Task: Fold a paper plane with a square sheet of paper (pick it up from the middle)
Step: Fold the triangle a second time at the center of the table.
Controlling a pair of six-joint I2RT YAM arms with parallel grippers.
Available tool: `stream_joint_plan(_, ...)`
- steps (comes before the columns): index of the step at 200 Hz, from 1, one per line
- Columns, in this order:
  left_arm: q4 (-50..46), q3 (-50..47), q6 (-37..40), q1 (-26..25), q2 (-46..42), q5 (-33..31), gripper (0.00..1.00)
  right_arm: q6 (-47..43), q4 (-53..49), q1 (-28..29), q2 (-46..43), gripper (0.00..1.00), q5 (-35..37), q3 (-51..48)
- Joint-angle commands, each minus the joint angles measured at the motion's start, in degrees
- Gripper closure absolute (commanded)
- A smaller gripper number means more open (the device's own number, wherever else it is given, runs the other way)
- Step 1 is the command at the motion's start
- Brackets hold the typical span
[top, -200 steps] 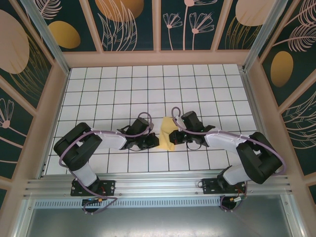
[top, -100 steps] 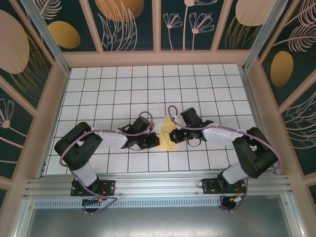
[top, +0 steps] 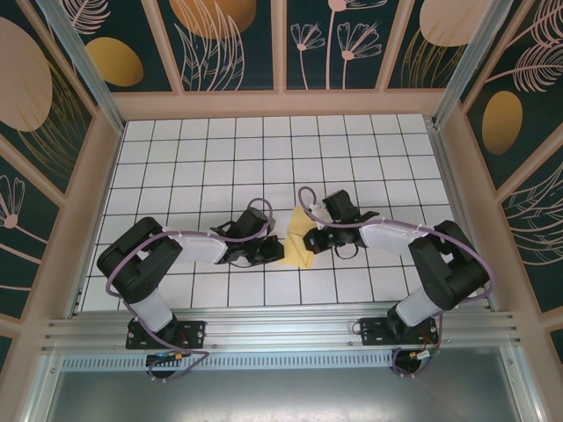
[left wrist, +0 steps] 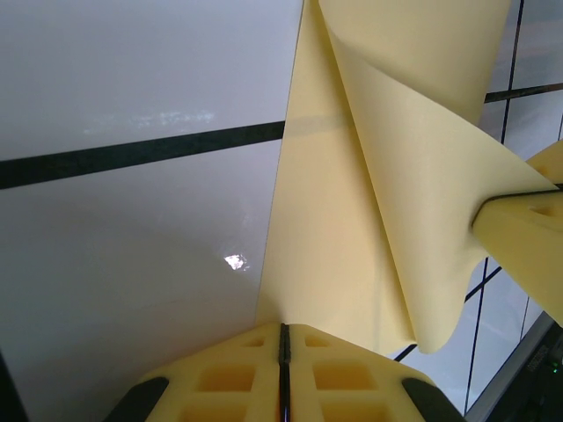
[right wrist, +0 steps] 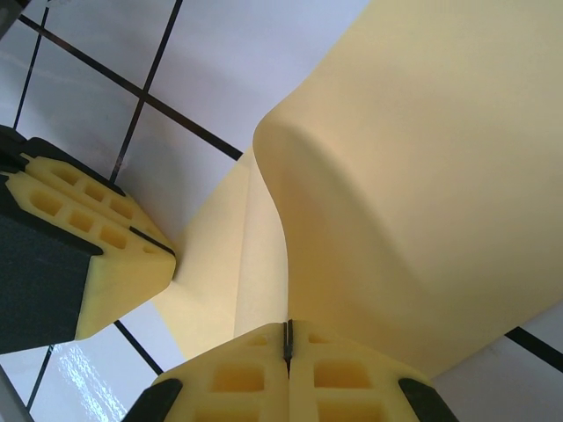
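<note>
You are early in the fold. The sheet (top: 297, 239) lies mid-worktop (top: 220, 167), between the two arms. From above it looks narrower than a full square, so I judge that part of it is already turned over on itself. It is not a plane yet: there is no pointed nose and no centre ridge, and those folds are left to make.

Your left fingers (left wrist: 287, 338) are pressed together, pinching the sheet's near edge where it rests low against the tiles. Your right fingers (right wrist: 293, 345) are likewise closed, gripping a flap that lifts off the surface in a smooth curl. That bend is rounded rather than pressed flat, so the crease in hand is not set. In the overhead view the two sets of fingers, left (top: 274, 251) and right (top: 310, 243), sit close together on opposite sides of the paper.

Count:
- One yellow sheet, held at both sides.
- Two arms, both gripping it.
- No finished plane.
</note>
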Motion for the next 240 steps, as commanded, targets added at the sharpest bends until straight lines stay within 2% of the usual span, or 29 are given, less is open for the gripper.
stream_joint_plan(1,-5.1,0.0,1.5,0.0,1.6,-3.3,0.9,-2.5,-0.6,-0.5,1.1,0.95,-0.2,2.6)
stream_joint_plan(50,-5.0,0.0,1.7,0.0,1.5,-3.3,0.9,-3.7,-3.6,-0.5,3.5,0.94,2.6,5.1)
stream_joint_plan(100,-4.5,0.6,1.7,0.0,1.1,-2.6,0.89,-2.0,-4.4,-0.3,1.8,0.94,2.2,3.5)
stream_joint_plan(166,-3.3,1.7,1.6,0.0,1.1,-0.6,0.88,-2.1,-4.2,0.2,-1.2,0.93,6.3,2.1)
stream_joint_plan(240,-2.5,1.8,1.3,0.0,1.1,0.3,0.88,-0.7,-3.2,0.7,1.6,0.94,6.6,2.9)
